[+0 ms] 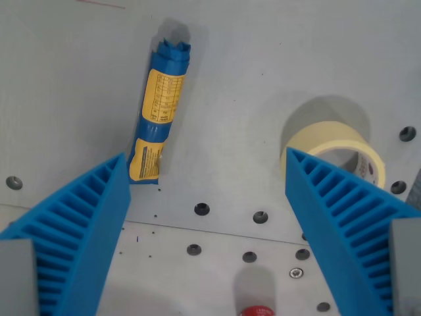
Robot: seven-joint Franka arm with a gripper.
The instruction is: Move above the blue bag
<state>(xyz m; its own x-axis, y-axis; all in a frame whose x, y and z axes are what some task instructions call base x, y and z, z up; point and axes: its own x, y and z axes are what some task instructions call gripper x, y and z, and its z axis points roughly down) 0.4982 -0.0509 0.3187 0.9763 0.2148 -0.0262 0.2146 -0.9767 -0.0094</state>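
- We see the gripper from above, with its two blue ribbed plastic fingers spread wide apart, one at the wrist view's left and one at the wrist view's right, and nothing held between them.
- The rolled blue plastic bag with a yellow printed label lies on the pale grey table top, in the upper left part of the wrist view.
- The bag runs almost upright in the picture, slightly tilted, with its crumpled blue end at the top and its flat yellow-and-blue end at the bottom.
- Its lower end sits just beside the tip of the finger at the wrist view's left; we cannot tell whether the two touch, as the finger hangs above the surface.
- Most of the bag lies outside the gap between the fingers, further up the picture than their tips.
- A roll of cream-coloured masking tape lies flat on the table at the wrist view's right, partly covered by the finger on that side and well apart from the bag.
- Several dark round holes in the table show between the fingers.
- A small red round object peeks in at the bottom edge; we cannot make out what it is.
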